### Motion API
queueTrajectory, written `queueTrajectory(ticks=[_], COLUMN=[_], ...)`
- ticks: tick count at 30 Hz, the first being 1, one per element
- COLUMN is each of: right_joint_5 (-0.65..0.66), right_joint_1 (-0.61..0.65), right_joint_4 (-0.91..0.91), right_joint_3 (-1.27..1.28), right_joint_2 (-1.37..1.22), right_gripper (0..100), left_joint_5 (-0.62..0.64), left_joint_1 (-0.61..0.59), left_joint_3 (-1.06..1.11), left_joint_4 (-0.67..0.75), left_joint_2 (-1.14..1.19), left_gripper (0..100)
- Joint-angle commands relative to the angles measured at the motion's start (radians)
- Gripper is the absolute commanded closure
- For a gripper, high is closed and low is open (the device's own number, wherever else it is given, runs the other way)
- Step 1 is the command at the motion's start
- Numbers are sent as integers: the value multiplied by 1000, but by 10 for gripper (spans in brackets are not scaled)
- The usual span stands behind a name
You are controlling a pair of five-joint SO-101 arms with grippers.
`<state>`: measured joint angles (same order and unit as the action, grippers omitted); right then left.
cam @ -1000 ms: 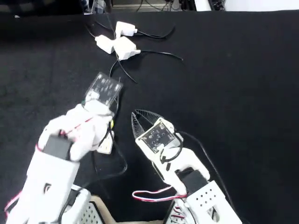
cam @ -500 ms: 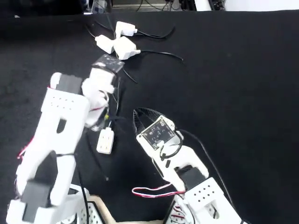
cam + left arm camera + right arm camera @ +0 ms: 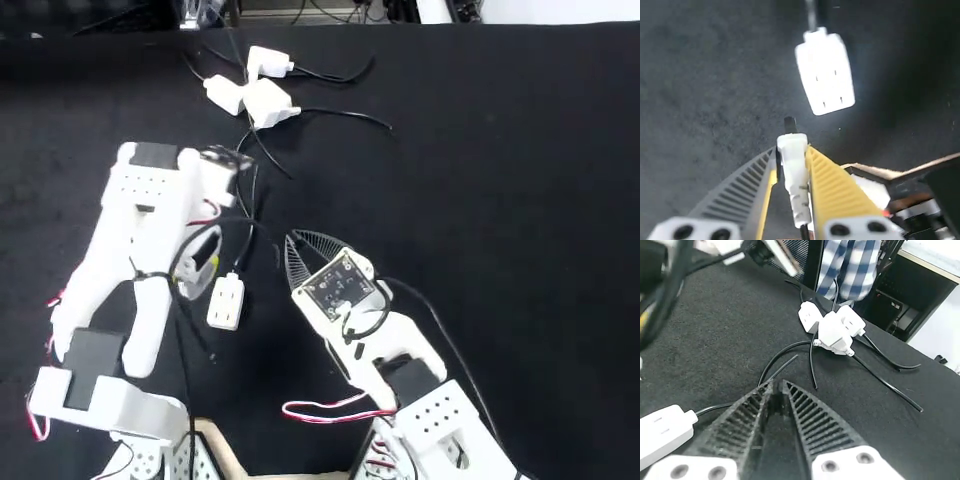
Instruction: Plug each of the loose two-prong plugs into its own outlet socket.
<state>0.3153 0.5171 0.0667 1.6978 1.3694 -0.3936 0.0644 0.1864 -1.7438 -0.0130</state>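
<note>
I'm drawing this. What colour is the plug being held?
White plug, clearest in the left wrist view.

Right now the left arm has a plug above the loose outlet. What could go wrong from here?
1. The outlet lies loose on the table with nothing holding it, so an off-angle push may shove it aside.
2. The plug is pinched narrowly in the left gripper and could twist on contact.
3. A black cord runs beside that arm and might snag.
</note>
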Motion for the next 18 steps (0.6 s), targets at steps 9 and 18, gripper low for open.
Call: queueTrajectory(ticks=[9,18], right_joint_5=[-8,-8], right_joint_1=[-14,-15], right_joint_4=[-21,-21], right_joint_3=[-2,-2], right_joint_2=[-7,-5], right_gripper=[986,986], left_joint_5=[-230,-522], left_joint_1=[166,116], left_joint_3=[12,68], left_joint_4=[-17,-17], left_joint_2=[-61,-69], left_gripper=[971,971])
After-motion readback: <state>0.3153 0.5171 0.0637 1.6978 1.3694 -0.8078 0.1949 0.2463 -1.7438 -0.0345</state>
